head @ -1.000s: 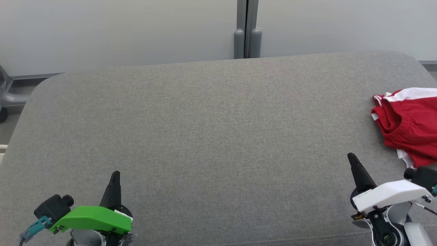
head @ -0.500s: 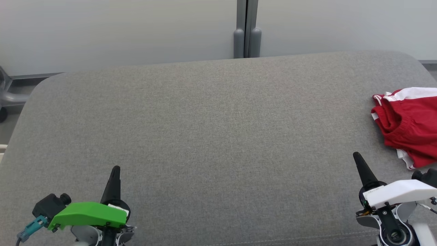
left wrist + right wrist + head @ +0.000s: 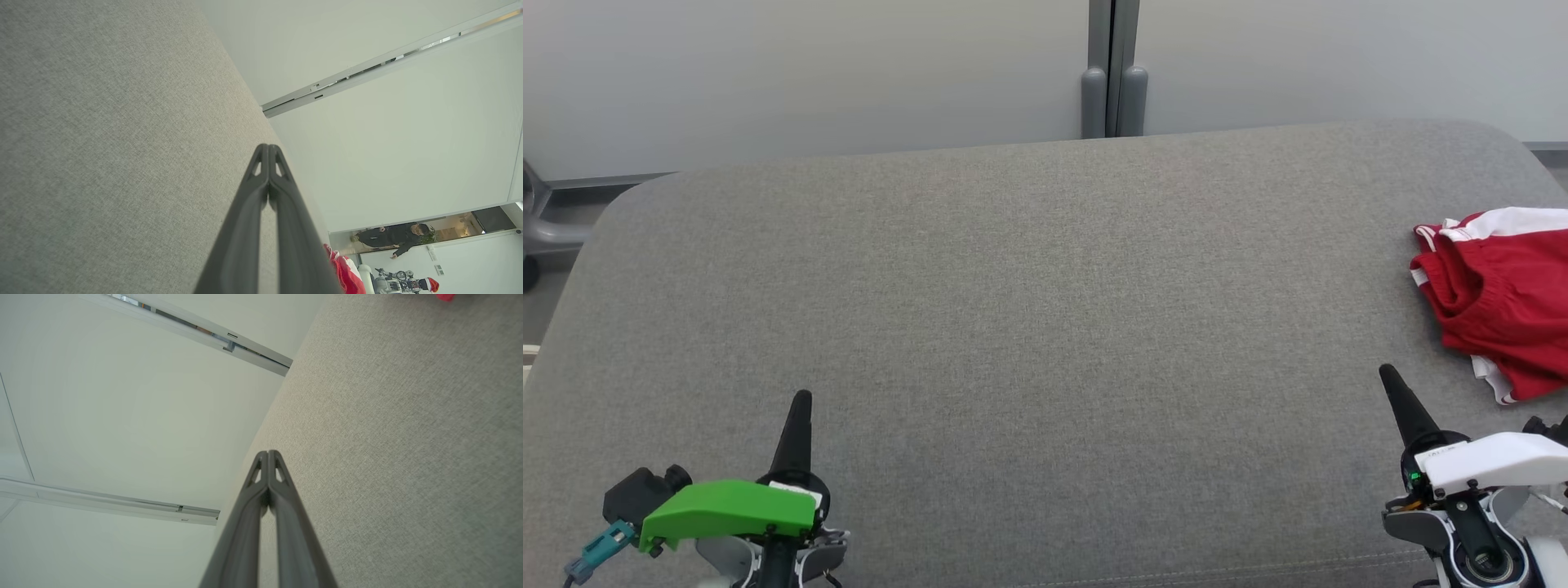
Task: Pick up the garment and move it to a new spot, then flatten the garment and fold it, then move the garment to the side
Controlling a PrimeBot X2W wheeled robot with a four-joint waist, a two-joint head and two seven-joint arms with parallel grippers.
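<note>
The garment (image 3: 1503,294), red shorts with white trim, lies folded at the right edge of the grey padded table (image 3: 1029,310). A strip of the garment (image 3: 345,273) peeks out beside the left fingers in the left wrist view, and a red scrap of the garment (image 3: 445,296) touches the top edge of the right wrist view. My left gripper (image 3: 801,400) hovers shut and empty at the lower left, far from the cloth. My right gripper (image 3: 1387,374) is shut and empty at the lower right, a short way in front of the garment. Both pairs of fingers press together at the tips (image 3: 268,149) (image 3: 267,454).
White wall panels with a grey post (image 3: 1114,73) stand behind the table. A grey chair base (image 3: 539,237) shows at the far left. In the left wrist view a person (image 3: 392,237) leans in a distant doorway, and another robot (image 3: 398,281) stands nearby.
Both grippers have barely moved, the right one drifting slightly to the right. The garment has not moved.
</note>
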